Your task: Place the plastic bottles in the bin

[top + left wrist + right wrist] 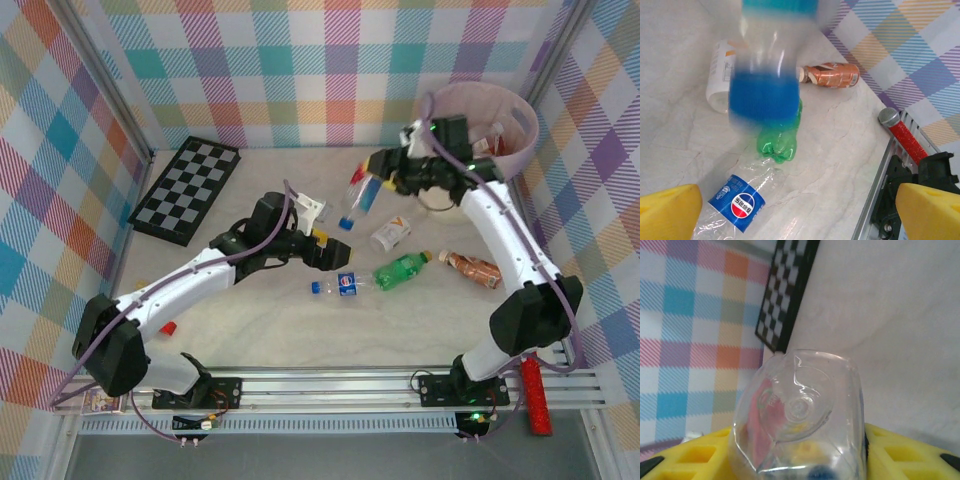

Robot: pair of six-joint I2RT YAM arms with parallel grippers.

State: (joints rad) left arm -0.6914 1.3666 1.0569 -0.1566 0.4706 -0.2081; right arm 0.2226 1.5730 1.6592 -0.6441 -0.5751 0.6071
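**Clear plastic bottle w/ blue label (800, 405) clamped, not yet dropped**

R gripper (800, 450) is shut on it, base toward the wrist cam. It holds it in the air just left of the round cream bin w/ pink liner (527, 120) in the top view, not over the rim. L gripper (799, 210) hangs farther left of the bin, fingers (670, 212) wide apart, nothing between them.

Done: a red-and-white btl (490, 138) shows inside the bin.

Left: four lie on the table (250, 330), arm-side of the bin: Pepsi-labelled clear btl (345, 285), green btl (403, 270), white-labelled btl (390, 235), and brown btl (472, 268).

Judgement: well short of done.
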